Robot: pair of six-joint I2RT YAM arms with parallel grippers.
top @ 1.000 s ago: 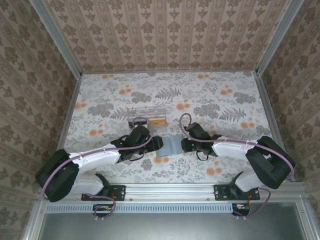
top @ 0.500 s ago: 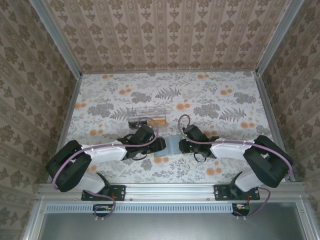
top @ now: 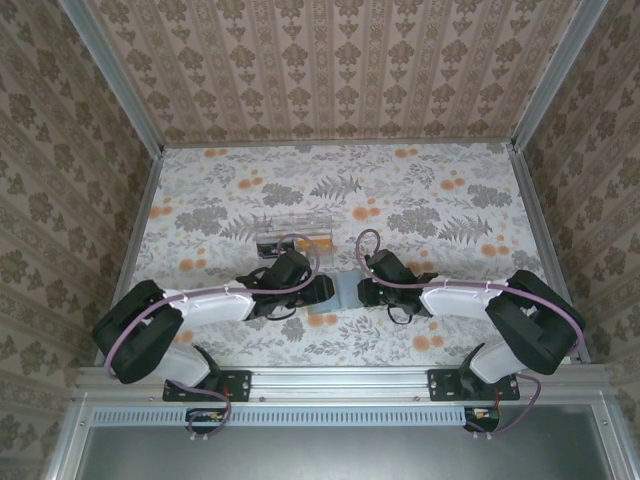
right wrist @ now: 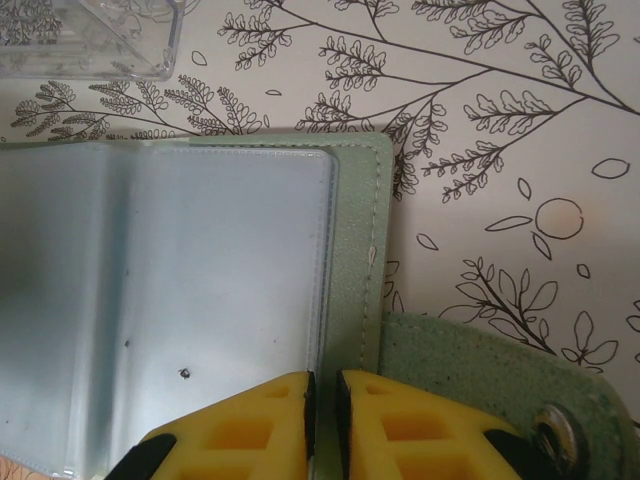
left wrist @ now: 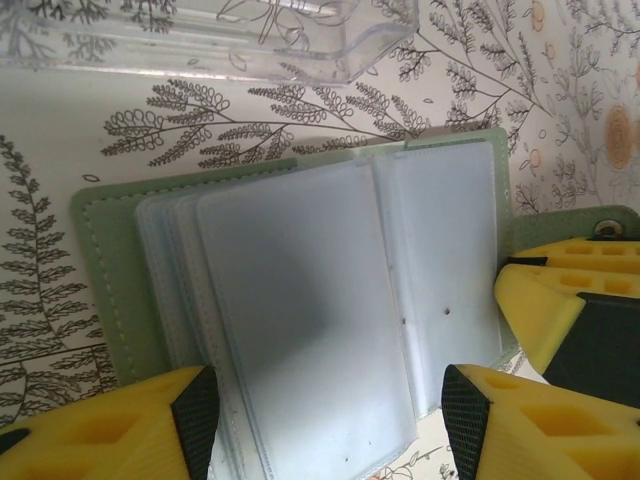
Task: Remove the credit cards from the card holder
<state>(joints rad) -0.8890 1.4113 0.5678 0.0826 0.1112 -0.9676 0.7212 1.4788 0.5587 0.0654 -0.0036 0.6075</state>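
Note:
The grey-green card holder (top: 340,292) lies open on the table between both grippers. Its pale clear sleeves (left wrist: 300,320) fan up from the green cover (left wrist: 110,280). No credit cards can be made out in the sleeves. My left gripper (left wrist: 330,410) is open, its fingers wide apart on either side of the raised sleeves at the near edge. My right gripper (right wrist: 325,410) is shut on the right panel's green edge (right wrist: 355,250), beside the snap strap (right wrist: 480,370). The right gripper's yellow fingers (left wrist: 560,300) also show at the holder's right side.
A clear plastic box (top: 293,232) stands just beyond the card holder, close to both wrists (left wrist: 250,40) (right wrist: 80,40). The floral table (top: 450,200) stretches open behind it. Patterned walls enclose three sides.
The left arm drew its elbow in and its gripper slid slightly right over the holder. The right gripper shifted a little left and keeps its grip.

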